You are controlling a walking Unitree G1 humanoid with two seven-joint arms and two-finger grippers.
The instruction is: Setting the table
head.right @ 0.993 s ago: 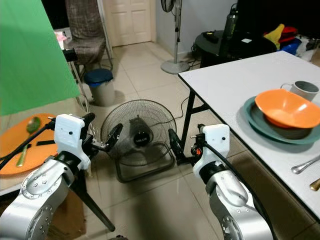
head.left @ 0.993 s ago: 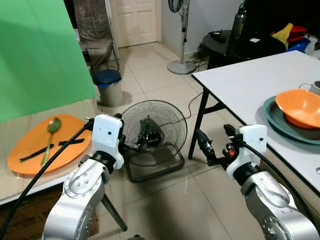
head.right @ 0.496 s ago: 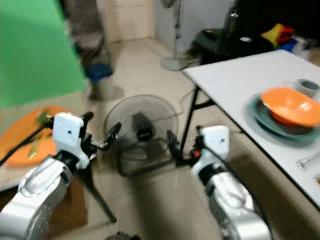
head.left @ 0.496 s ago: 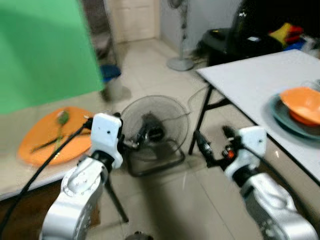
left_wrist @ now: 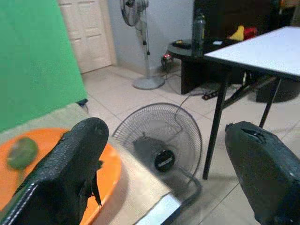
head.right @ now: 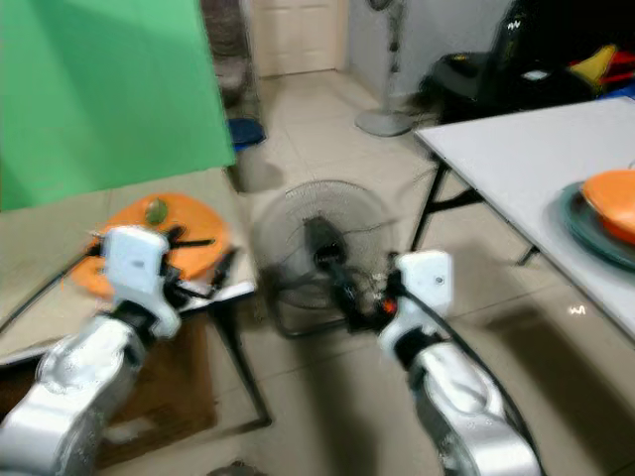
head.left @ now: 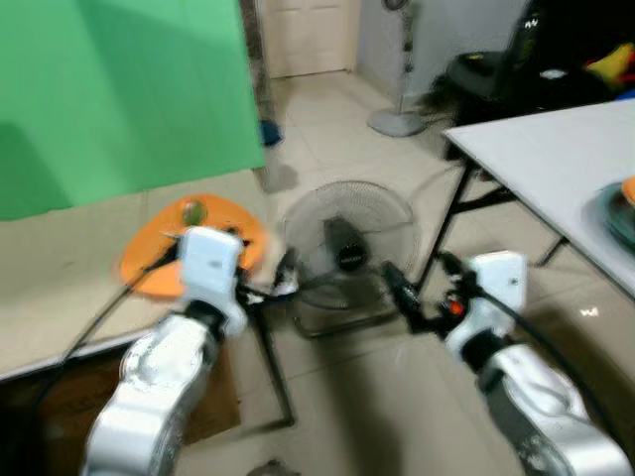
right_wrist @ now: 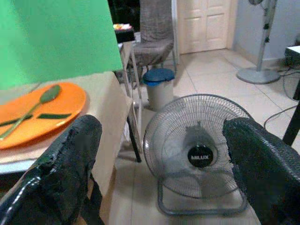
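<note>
Your head views are blurred, so read the edges loosely. On your left a low beige table (head.right: 60, 288) runs toward you, its near right corner just beside the left gripper (left_wrist: 164, 178); the orange plate (right_wrist: 33, 112) lies close to that right edge, with a green spoon (right_wrist: 28, 110) slanting across it and a dark strip beside the spoon. A green screen (head.left: 119, 89) stands behind this table and closes off the far left. On your right the white table (head.right: 526, 149) juts in, its near left corner above black folding legs (head.left: 451, 223), and at its right end an orange bowl (head.right: 610, 188) sits in a dark plate. Between the two tables you have a strip of tiled floor (head.right: 317, 397), but a floor fan (right_wrist: 197, 150) stands in it, lying just ahead of both grippers and nearer the low table's corner than the white table's legs. Farther off, a blue-lidded bin (right_wrist: 159, 84) and a chair sit by the low table's far end, with a pedestal fan (left_wrist: 140, 47) near the white door. Your left gripper's fingers are spread wide with nothing between them, hovering at the low table's corner. The right gripper (right_wrist: 161, 173) is likewise released and empty, held over bare floor facing the floor fan.
</note>
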